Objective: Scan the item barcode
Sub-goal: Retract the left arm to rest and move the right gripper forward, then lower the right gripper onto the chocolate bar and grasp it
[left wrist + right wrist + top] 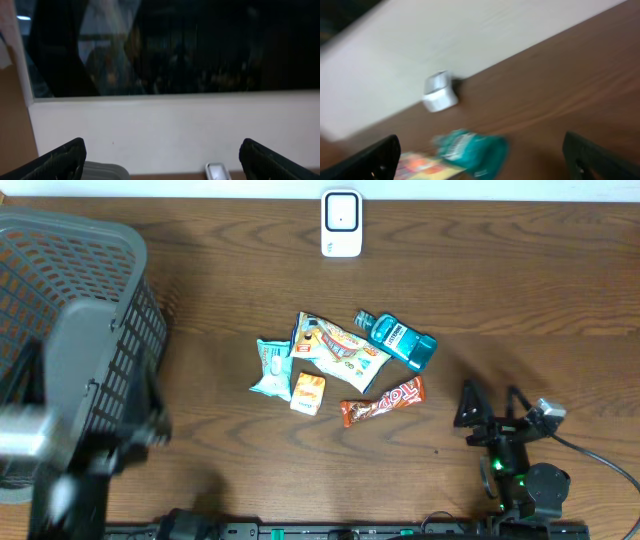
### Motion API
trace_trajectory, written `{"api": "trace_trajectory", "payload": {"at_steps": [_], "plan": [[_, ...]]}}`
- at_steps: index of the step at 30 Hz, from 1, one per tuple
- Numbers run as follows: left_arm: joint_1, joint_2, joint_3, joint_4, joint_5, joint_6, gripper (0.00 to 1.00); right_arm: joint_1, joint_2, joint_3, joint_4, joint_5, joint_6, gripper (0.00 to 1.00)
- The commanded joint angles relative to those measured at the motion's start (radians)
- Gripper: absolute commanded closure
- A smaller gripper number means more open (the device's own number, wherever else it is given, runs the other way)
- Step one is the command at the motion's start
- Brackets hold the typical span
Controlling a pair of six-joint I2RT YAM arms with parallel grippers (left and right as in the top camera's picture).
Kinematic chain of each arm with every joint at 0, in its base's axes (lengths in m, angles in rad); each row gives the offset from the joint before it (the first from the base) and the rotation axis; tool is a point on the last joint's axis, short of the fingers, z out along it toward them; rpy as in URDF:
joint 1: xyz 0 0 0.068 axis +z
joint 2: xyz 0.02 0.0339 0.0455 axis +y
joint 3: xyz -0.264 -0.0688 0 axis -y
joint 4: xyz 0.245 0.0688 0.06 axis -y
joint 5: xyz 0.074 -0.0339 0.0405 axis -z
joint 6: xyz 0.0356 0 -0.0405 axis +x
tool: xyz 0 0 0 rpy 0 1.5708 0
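Items to be scanned: a loose pile near the middle of the desk [500, 290], nothing held. Within the pile, the snack bag [340, 348] is central; the teal bottle [402, 341] touches it at 2 o'clock, the small teal packet [270, 368] lies at 9 o'clock, the orange packet [308, 393] at 7 o'clock and the chocolate bar [383, 402] at 5 o'clock. No barcode can be made out, and which item is meant cannot be told.

The scanner [341, 223] stands at 12 o'clock from the pile, well apart, at the far edge. Its placement is judged to leave room for an item to be presented in front of it. The basket [70, 320] sits at 9 o'clock, probably for finished items.

The right end effector [490, 408] is at 4 o'clock from the pile, near the bar but apart, jaws wide and empty, aimed at bottle and scanner. The left end effector [162, 160] is likewise wide and empty, and is pointed at the wall [175, 130] rather than the desk. The step is judged to be the approach, with no grasp yet made.
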Motion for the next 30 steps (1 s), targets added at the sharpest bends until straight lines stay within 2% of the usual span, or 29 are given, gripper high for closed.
{"api": "trace_trajectory", "payload": {"at_steps": [1,3,8,11,17,20,25,30], "plan": [[0.072,-0.097,-0.03,0.0,0.098,-0.084,0.02,0.005,-0.001,-0.004,0.007,-0.285,0.317,0.01],[0.124,-0.143,-0.04,-0.008,0.139,-0.12,0.02,0.005,-0.001,-0.004,0.006,-0.359,0.389,0.01],[0.251,-0.215,-0.044,-0.065,0.336,-0.201,0.02,0.005,-0.001,-0.004,0.004,-0.436,0.408,0.01],[0.23,-0.234,-0.044,-0.07,0.407,-0.229,0.02,0.005,-0.001,-0.004,0.001,-0.492,0.408,0.01],[0.178,-0.295,-0.046,-0.074,0.389,-0.224,0.02,0.005,-0.001,-0.004,0.0,-0.597,0.431,0.01],[0.159,-0.356,-0.047,-0.082,0.378,-0.199,0.02,0.005,0.0,-0.004,-0.02,-0.634,0.352,0.01],[0.145,-0.465,-0.047,-0.097,0.354,-0.152,0.02,0.005,0.0,-0.004,-0.019,-0.695,0.348,0.01],[0.142,-0.468,-0.04,-0.116,0.308,-0.152,0.02,0.006,0.0,0.004,0.031,-0.689,0.349,0.01]]}}
